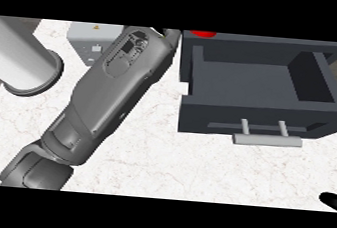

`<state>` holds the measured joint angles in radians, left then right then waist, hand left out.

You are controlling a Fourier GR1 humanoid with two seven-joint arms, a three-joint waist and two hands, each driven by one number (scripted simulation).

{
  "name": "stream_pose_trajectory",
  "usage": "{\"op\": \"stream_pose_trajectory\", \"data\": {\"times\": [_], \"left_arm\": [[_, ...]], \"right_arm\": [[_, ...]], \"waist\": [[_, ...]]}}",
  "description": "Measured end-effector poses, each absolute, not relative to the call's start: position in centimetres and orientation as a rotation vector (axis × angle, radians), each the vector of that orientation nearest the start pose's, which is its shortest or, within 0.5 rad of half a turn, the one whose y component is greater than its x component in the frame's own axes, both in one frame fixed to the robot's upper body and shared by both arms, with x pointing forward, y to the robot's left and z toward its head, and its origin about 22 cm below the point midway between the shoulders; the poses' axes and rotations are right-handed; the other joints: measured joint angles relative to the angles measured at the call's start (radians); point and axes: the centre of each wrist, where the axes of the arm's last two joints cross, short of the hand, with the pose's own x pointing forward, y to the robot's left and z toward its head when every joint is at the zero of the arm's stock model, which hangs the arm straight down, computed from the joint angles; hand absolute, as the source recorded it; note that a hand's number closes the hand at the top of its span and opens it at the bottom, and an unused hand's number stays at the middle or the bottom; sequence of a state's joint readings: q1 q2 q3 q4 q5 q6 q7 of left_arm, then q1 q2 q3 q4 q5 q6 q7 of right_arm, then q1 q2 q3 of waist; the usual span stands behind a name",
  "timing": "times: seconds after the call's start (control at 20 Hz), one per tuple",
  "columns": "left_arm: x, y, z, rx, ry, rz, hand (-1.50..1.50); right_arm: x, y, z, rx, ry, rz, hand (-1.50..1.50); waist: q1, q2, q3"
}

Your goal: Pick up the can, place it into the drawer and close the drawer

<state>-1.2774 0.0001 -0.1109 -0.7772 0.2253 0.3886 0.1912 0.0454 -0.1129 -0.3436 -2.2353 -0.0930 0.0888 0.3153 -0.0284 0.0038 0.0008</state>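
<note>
Open drawer (266,88) at the worktop's (160,155) back right; a red can (202,33) shows just behind its back left corner. The left forearm (102,101) reaches there, hand hidden, fingers untellable. Right hand (336,202) at front right edge, likewise untellable. Grey cylinder (17,56) and box (92,40) stand back left.

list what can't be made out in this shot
- Left hand: head view, cut off by the top edge beyond the left forearm; its fingers and any hold cannot be seen.
- Red thing: only a sliver shows at the top edge behind the drawer; maybe the can.
- Right hand: only a black tip shows at the lower right corner.
</note>
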Motion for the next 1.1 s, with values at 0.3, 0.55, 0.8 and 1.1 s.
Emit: {"op": "stream_pose_trajectory", "data": {"times": [0.3, 0.55, 0.8, 1.1], "left_arm": [[42.5, 0.2, 24.7, -0.094, -1.691, -0.205, 1.5], [42.6, -1.2, 25.5, -0.052, -1.679, -0.216, 1.5], [43.0, -1.8, 25.8, -0.011, -1.685, -0.209, 1.5], [43.3, -1.9, 25.4, 0.067, -1.691, -0.164, -1.5]], "right_arm": [[17.7, -30.3, 15.9, -0.28, -1.891, -0.052, -1.5], [18.0, -30.0, 16.2, -0.266, -1.902, -0.041, -1.5], [18.1, -29.5, 16.5, -0.259, -1.911, -0.028, -1.5], [18.0, -29.2, 16.6, -0.253, -1.902, -0.01, -1.5]], "waist": [[-0.012, 0.004, 0.0], [-0.032, 0.008, 0.001], [-0.047, 0.013, 0.001], [-0.061, 0.016, 0.002]]}}
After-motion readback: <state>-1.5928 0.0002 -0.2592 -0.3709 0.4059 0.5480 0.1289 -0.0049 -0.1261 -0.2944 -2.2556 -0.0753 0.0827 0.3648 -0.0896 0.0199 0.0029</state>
